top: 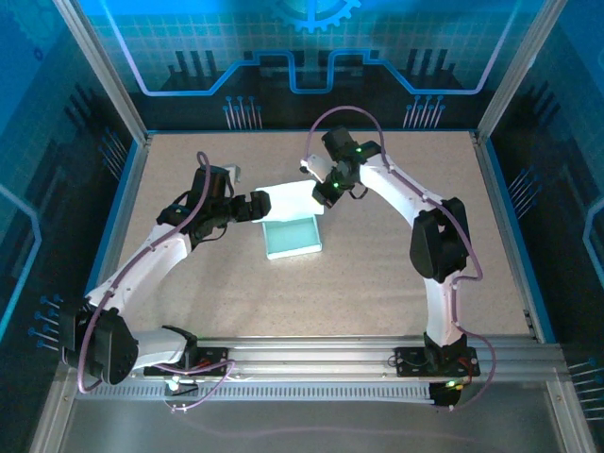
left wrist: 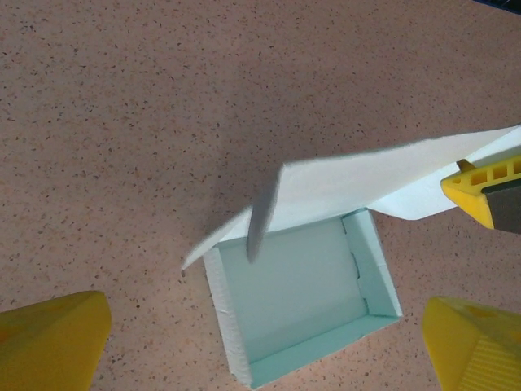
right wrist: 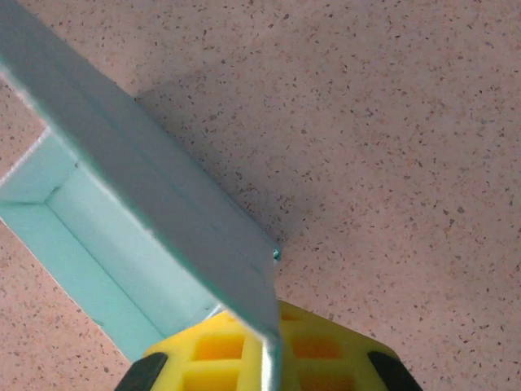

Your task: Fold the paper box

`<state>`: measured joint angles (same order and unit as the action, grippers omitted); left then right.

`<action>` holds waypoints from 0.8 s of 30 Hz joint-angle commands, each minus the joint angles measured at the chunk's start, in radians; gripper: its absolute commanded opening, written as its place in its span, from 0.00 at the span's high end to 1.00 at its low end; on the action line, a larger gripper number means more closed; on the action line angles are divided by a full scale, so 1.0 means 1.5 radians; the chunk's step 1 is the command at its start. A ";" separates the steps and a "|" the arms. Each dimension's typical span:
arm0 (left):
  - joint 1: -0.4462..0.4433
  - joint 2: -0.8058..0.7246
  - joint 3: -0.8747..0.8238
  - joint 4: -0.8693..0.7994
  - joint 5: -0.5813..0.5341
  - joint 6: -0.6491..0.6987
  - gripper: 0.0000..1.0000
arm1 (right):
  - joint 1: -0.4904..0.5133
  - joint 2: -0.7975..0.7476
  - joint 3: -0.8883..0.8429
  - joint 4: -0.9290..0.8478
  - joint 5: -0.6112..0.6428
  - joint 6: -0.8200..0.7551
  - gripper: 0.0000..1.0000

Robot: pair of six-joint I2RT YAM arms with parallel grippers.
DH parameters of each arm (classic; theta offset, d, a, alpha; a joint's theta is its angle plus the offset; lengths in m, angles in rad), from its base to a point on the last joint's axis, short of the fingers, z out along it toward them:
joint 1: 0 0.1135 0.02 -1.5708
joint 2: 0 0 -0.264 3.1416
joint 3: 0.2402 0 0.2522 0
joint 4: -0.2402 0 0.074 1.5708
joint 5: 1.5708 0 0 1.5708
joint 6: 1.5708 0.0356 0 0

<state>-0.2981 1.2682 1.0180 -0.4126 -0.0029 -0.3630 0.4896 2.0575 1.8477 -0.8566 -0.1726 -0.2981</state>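
Paper box [top: 293, 238], mint tray, flap [left wrist: 358, 179] raised, pinched by right end effector [top: 327, 193], left end effector [top: 258, 205] agape.

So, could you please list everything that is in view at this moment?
Paper box: one, pale mint, mid-table; open tray with its lid flap raised.
Table: one, speckled beige, under everything.
Rail: one, silver, near edge, carrying both arm bases.
Wall panels: three, blue, behind and at both sides.
Left arm: one, white, left of the box; jaws open, holding nothing.
Right arm: one, white, right of the box; jaws shut on the lid flap.
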 commanded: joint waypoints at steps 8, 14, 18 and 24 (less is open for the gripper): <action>0.006 0.039 0.034 -0.003 0.003 0.064 0.01 | 0.005 -0.015 0.016 -0.023 0.009 -0.007 1.00; 0.006 0.142 0.163 -0.131 0.070 0.234 0.06 | 0.004 -0.025 0.008 -0.020 0.008 -0.010 1.00; 0.006 0.213 0.246 -0.223 0.056 0.305 0.19 | 0.004 -0.026 0.004 -0.019 0.010 -0.011 1.00; 0.006 0.286 0.322 -0.311 0.040 0.377 0.33 | 0.003 -0.028 0.004 -0.019 0.012 -0.010 1.00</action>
<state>-0.2962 1.6630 1.4467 -0.7460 0.0589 0.0967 0.4900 2.0541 1.8477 -0.8570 -0.1642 -0.3004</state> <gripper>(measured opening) 0.666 0.067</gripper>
